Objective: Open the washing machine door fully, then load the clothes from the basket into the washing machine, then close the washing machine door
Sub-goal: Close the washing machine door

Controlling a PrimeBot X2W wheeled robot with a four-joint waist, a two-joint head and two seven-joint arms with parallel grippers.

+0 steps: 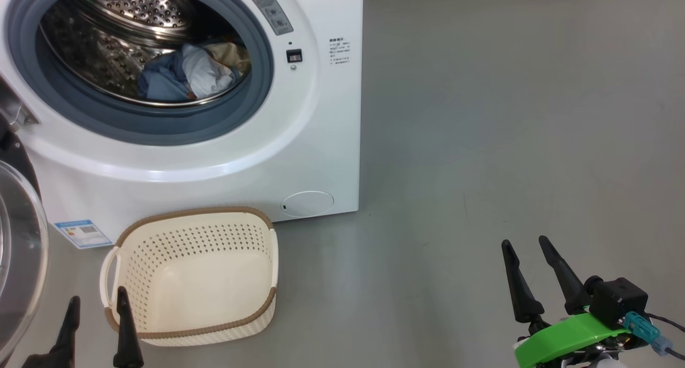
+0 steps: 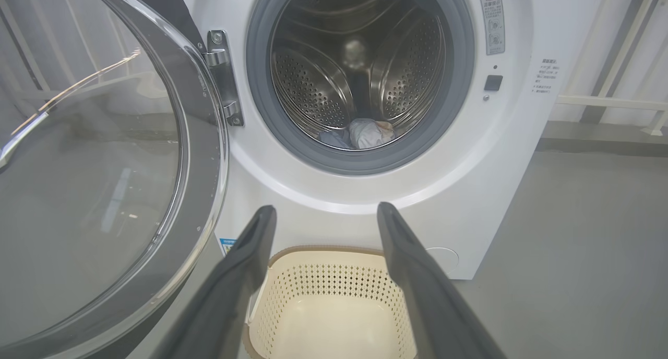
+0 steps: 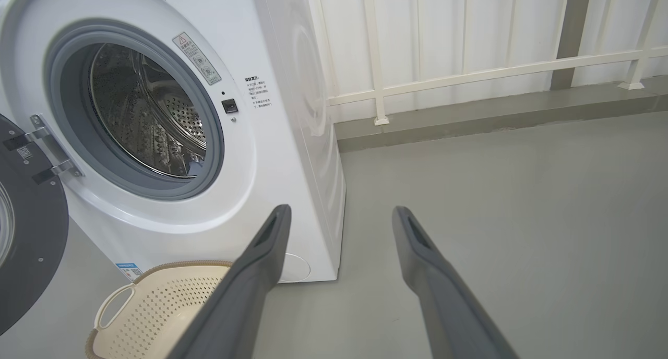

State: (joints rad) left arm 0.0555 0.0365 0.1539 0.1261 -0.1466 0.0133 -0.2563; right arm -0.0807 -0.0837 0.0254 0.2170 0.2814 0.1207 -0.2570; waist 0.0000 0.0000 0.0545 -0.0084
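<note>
The white washing machine (image 1: pixel 321 122) (image 2: pixel 501 192) (image 3: pixel 292 155) stands with its round door (image 1: pixel 16 250) (image 2: pixel 104 160) (image 3: pixel 26 234) swung wide to the left. Inside the steel drum lie the clothes (image 1: pixel 187 74) (image 2: pixel 360 133), a blue and white bundle. On the floor in front sits the cream basket (image 1: pixel 198 271) (image 2: pixel 329 307) (image 3: pixel 151 312), with nothing in it. My left gripper (image 1: pixel 96 301) (image 2: pixel 323 210) is open at the basket's near left rim. My right gripper (image 1: pixel 527 242) (image 3: pixel 339 210) is open over bare floor to the right, holding nothing.
Grey floor (image 1: pixel 508 116) stretches right of the machine. A white railing and panelled wall (image 3: pixel 469 51) run behind it. The open door's glass bowl bulges out close beside my left arm.
</note>
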